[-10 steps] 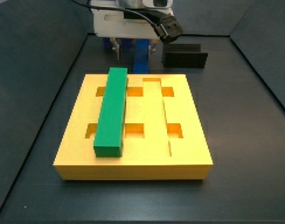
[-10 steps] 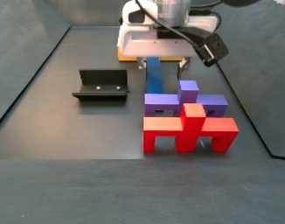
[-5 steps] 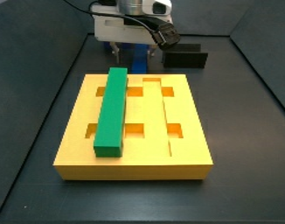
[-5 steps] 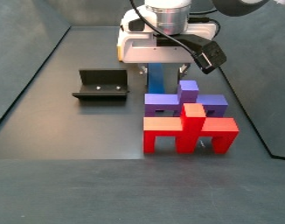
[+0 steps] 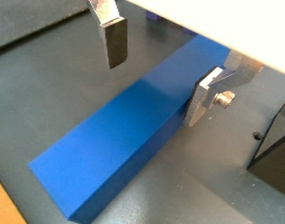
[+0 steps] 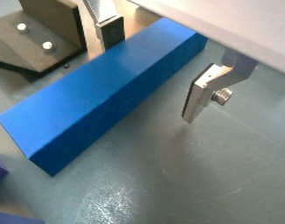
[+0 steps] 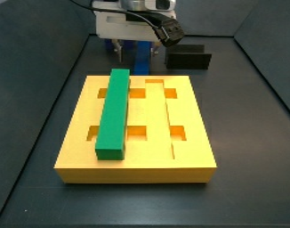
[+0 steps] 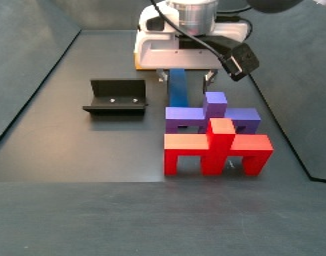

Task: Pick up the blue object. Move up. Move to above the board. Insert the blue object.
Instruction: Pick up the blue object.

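The blue object point(image 5: 128, 140) is a long dark-blue bar lying flat on the dark floor, and it shows in both wrist views point(image 6: 98, 92). In the side views only part of it shows below the gripper point(image 7: 140, 61) point(image 8: 183, 92). My gripper point(image 5: 159, 68) point(image 6: 156, 61) is open and straddles the bar near its middle, with a finger on each side, one right against the bar and a wide gap at the other. In the side views the gripper point(image 7: 138, 44) point(image 8: 183, 66) hangs low over the bar. The yellow-orange board point(image 7: 183, 156) lies in front with a green bar point(image 7: 113, 114) in one groove.
The black fixture point(image 7: 189, 59) point(image 8: 115, 97) point(image 6: 34, 39) stands close beside the blue bar. A purple block point(image 8: 213, 138) and a red block stand just past one end of the bar. Dark walls enclose the floor.
The gripper has shifted only slightly over the blue bar and stays open. The bar has shifted slightly sideways.
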